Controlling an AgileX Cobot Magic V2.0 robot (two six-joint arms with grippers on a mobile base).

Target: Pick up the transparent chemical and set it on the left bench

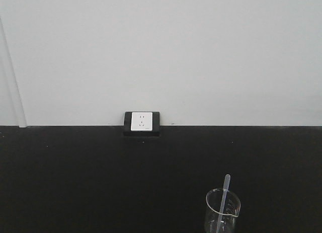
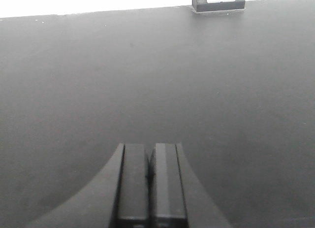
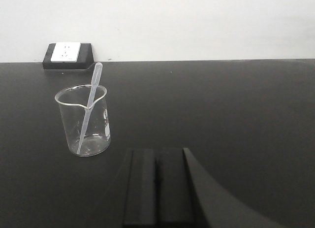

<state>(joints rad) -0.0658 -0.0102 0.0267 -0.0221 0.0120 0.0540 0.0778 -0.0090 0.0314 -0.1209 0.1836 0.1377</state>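
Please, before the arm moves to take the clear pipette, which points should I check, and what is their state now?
1. Pipette reachable: ok, it leans in the beaker, top above the rim.
2. Right gripper open for grasping: not ok, jaws closed.
3. Right gripper lined up with pipette: not ok, the pipette stands farther ahead and to the left.
4. Bench between them free: ok, nothing in the way.
5. Left gripper out of the way: ok, closed over bare bench.
6. Left bench ready: cannot tell, not in view.
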